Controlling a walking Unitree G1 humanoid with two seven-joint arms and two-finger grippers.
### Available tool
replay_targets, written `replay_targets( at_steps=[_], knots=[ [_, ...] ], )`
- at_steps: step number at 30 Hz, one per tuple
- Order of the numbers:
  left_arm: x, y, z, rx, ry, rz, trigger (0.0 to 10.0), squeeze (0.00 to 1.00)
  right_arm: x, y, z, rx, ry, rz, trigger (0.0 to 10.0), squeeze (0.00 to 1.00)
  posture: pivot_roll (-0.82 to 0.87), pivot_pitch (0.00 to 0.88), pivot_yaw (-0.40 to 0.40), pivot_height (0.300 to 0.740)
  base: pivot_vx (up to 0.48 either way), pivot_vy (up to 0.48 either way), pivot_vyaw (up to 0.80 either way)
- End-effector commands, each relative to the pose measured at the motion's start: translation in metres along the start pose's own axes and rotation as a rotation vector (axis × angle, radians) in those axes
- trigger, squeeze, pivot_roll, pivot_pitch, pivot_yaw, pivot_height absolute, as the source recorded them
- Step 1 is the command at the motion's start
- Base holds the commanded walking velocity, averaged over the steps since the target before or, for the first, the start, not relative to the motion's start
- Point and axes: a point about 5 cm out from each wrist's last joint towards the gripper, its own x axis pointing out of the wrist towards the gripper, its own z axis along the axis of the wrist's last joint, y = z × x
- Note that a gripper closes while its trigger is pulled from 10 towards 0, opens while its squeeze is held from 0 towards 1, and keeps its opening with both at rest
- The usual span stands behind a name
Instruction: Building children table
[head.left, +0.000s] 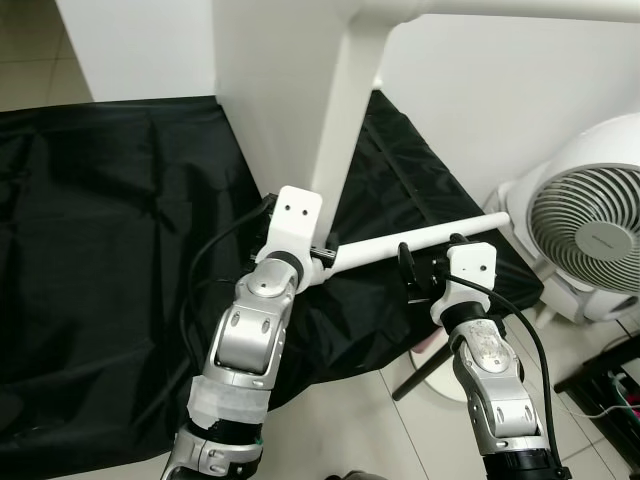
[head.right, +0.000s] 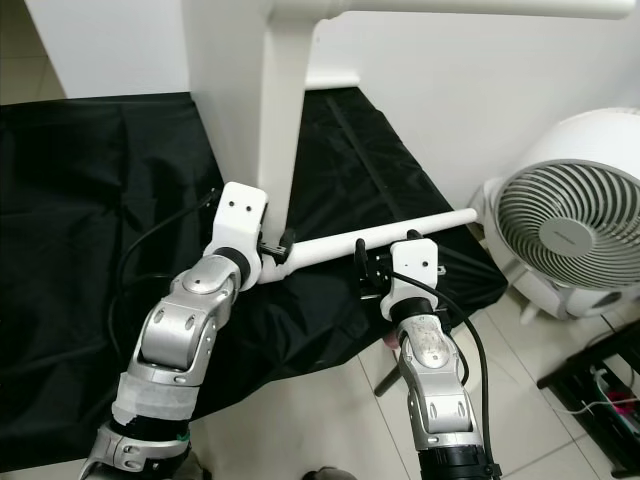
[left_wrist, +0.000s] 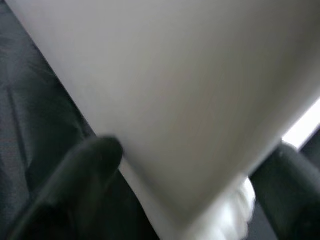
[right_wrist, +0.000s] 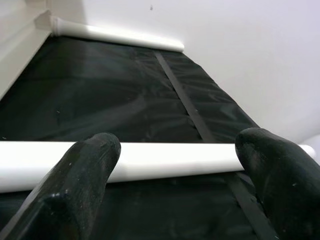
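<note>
My left claw (head.left: 322, 254) is at the tabletop's lower corner, where a white table leg (head.left: 420, 240) is fitted, a round white tube that runs level from that claw across to my right, its far end stopping just short of a white fan (head.left: 585, 228) standing on the tiled floor (head.left: 350, 420). In my left wrist view the tabletop's corner sits between my two black fingers (left_wrist: 85, 170), a broad white surface that is blurred. My right claw (head.left: 418, 272) is at the middle of the same leg with its fingers (right_wrist: 82, 175) spread apart; in the right wrist view the tube lies across the gap between them, and I cannot tell whether either finger touches it. The leg hangs above a black cloth (head.left: 100, 230) spread over a work table, near the cloth's right edge. The white children's table (head.left: 275, 90) stands on the cloth just beyond my left claw, the tabletop on its side, its edge rising to another fitted leg above. Another white tube (right_wrist: 115, 36) lies along the cloth's far edge against the wall.
</note>
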Motion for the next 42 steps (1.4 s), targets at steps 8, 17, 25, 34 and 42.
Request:
replay_targets(
  at_steps=[8,17,25,34,42],
  knots=[
    [-0.004,0.013,-0.004,-0.122,0.145,0.42,10.0,0.0,0.003,0.0,0.0,0.003,0.008,0.001,10.0,0.0,0.1,0.106,-0.071,0.74,0.0,0.0,0.0],
    [-0.015,0.03,-0.004,-0.204,0.127,0.585,0.0,0.0,0.002,0.003,0.0,0.005,0.013,0.012,10.0,0.0,0.1,0.113,-0.072,0.74,0.0,0.0,0.0],
    [-0.021,0.032,-0.008,-0.198,0.116,0.584,0.0,0.0,0.001,0.003,-0.001,0.006,0.018,0.011,10.0,0.0,0.1,0.115,-0.072,0.74,0.0,0.0,0.0],
    [-0.036,0.043,-0.011,-0.126,0.074,0.649,0.6,0.0,0.0,0.003,-0.001,0.007,0.02,0.011,10.0,0.0,0.11,0.117,-0.08,0.74,0.0,0.0,0.0],
    [-0.046,0.054,-0.009,-0.084,0.032,0.704,1.5,0.0,0.002,0.005,-0.001,0.007,0.02,0.026,10.0,0.0,0.11,0.123,-0.093,0.74,0.0,0.0,0.0]
  ],
)
